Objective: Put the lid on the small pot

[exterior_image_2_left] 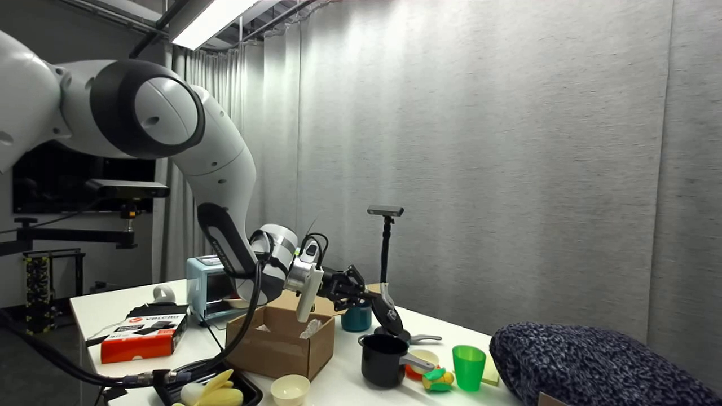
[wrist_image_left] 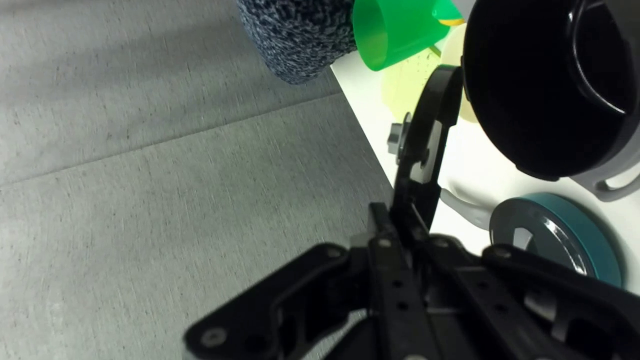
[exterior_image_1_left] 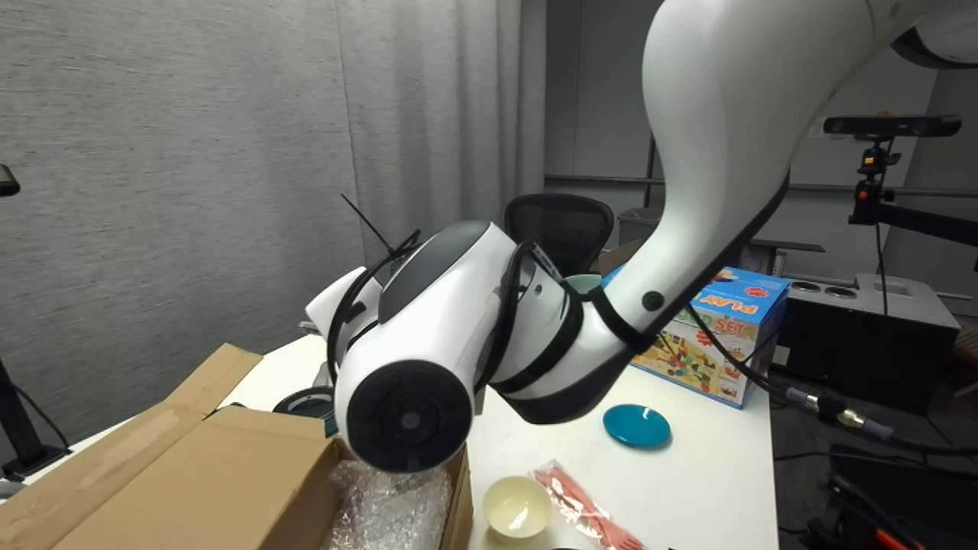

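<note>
The small pot [exterior_image_2_left: 383, 362] is black with a grey handle and stands upright on the table in an exterior view. Its dark open mouth fills the upper right of the wrist view [wrist_image_left: 530, 100]. My gripper [wrist_image_left: 395, 215] is shut on the edge of the lid, also seen in an exterior view [exterior_image_2_left: 368, 295]. The lid [wrist_image_left: 436, 107] is a thin black disc with a pale window and a grey knob, held steeply tilted. In an exterior view the lid [exterior_image_2_left: 388, 316] is just behind and above the pot. I cannot tell whether they touch. In an exterior view the arm hides my gripper.
A teal pot [exterior_image_2_left: 356, 318] with a dark lid stands behind the small pot, beside the open cardboard box [exterior_image_2_left: 271, 347]. A green cup [exterior_image_2_left: 469, 369], toy food [exterior_image_2_left: 439, 379] and a dark cushion [exterior_image_2_left: 592, 361] lie to the right. A cream bowl [exterior_image_1_left: 517, 506] stands beside the box.
</note>
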